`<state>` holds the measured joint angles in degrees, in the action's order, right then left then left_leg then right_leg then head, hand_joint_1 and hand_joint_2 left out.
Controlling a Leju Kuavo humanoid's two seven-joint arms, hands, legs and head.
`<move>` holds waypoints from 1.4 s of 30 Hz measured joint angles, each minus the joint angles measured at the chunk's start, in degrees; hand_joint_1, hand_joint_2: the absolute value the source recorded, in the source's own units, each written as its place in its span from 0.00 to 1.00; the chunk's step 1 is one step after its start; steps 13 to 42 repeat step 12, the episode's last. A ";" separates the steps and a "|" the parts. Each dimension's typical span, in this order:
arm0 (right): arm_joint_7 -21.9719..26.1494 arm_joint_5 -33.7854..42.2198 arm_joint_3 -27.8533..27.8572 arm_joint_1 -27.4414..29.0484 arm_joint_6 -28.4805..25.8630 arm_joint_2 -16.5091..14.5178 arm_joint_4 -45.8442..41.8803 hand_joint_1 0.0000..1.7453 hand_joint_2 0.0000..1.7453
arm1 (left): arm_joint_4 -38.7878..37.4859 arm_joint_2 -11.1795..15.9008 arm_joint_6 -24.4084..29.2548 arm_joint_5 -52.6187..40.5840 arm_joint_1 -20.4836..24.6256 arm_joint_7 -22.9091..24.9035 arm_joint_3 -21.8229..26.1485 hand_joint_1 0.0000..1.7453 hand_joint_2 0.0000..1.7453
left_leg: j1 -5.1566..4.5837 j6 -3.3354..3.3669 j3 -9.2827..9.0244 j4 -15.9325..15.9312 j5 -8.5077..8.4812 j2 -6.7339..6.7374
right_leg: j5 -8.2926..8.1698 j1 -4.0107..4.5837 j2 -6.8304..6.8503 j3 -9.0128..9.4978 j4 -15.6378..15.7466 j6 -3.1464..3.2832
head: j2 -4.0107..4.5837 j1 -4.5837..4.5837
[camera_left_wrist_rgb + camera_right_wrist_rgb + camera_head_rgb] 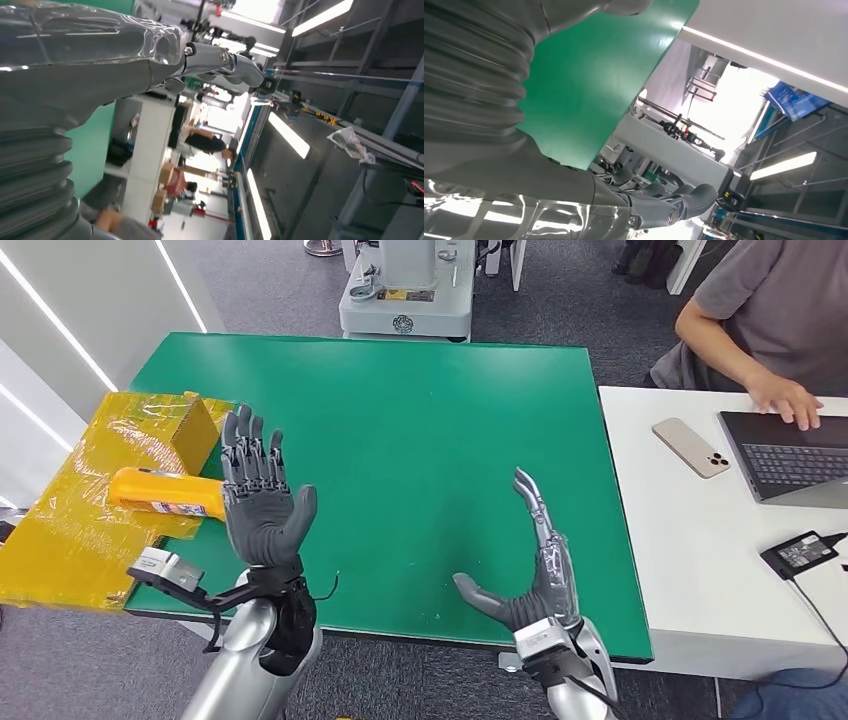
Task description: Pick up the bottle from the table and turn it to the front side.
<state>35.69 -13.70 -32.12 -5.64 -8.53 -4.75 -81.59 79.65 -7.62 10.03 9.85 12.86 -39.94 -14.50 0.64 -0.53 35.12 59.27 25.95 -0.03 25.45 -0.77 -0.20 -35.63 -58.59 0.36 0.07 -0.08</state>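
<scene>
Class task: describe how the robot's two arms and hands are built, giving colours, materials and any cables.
Both arms are smooth silver tubes. The left hand and right hand are dark grey with jointed, segmented fingers. Each wrist has a grey ribbed cover and a small silver-and-black box, and thin black cables run beside the left wrist.

This looks like an office turned robot lab: grey carpet, a green-topped table [400, 420] ahead of the raised hands, and right of the right hand [530, 570] a white desk [680, 570] where a person [770, 320] types on a laptop [790, 455] beside a phone [691, 447].
</scene>
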 joint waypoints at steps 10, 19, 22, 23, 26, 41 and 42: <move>0.48 1.89 -0.07 0.92 -4.30 -0.49 -0.77 0.00 1.00 | 0.00 -2.98 4.19 -4.43 -2.17 0.01 -1.69 0.00 1.00 | 0.00 0.00 0.00 -0.01 0.00 0.00 | 0.01 0.00 0.00 0.00 0.00 -0.01 | 0.00 0.00; 0.45 2.35 -0.06 1.35 -4.65 -0.49 -1.21 0.00 1.00 | 0.01 -2.98 4.47 -5.15 -2.42 0.01 -1.69 0.00 1.00 | 0.00 0.00 0.00 -0.01 0.00 0.00 | 0.01 0.00 -0.01 0.00 0.00 -0.01 | 0.00 0.00; 0.45 2.35 -0.06 1.35 -4.65 -0.49 -1.21 0.00 1.00 | 0.01 -2.98 4.47 -5.15 -2.42 0.01 -1.69 0.00 1.00 | 0.00 0.00 0.00 -0.01 0.00 0.00 | 0.01 0.00 -0.01 0.00 0.00 -0.01 | 0.00 0.00; 0.45 2.35 -0.06 1.35 -4.65 -0.49 -1.21 0.00 1.00 | 0.01 -2.98 4.47 -5.15 -2.42 0.01 -1.69 0.00 1.00 | 0.00 0.00 0.00 -0.01 0.00 0.00 | 0.01 0.00 -0.01 0.00 0.00 -0.01 | 0.00 0.00; 0.45 2.35 -0.06 1.35 -4.65 -0.49 -1.21 0.00 1.00 | 0.01 -2.98 4.47 -5.15 -2.42 0.01 -1.69 0.00 1.00 | 0.00 0.00 0.00 -0.01 0.00 0.00 | 0.01 0.00 -0.01 0.00 0.00 -0.01 | 0.00 0.00; 0.45 2.35 -0.06 1.35 -4.65 -0.49 -1.21 0.00 1.00 | 0.01 -2.98 4.47 -5.15 -2.42 0.01 -1.69 0.00 1.00 | 0.00 0.00 0.00 -0.01 0.00 0.00 | 0.01 0.00 -0.01 0.00 0.00 -0.01 | 0.00 0.00; 0.45 2.35 -0.06 1.35 -4.65 -0.49 -1.21 0.00 1.00 | 0.01 -2.98 4.47 -5.15 -2.42 0.01 -1.69 0.00 1.00 | 0.00 0.00 0.00 -0.01 0.00 0.00 | 0.01 0.00 -0.01 0.00 0.00 -0.01 | 0.00 0.00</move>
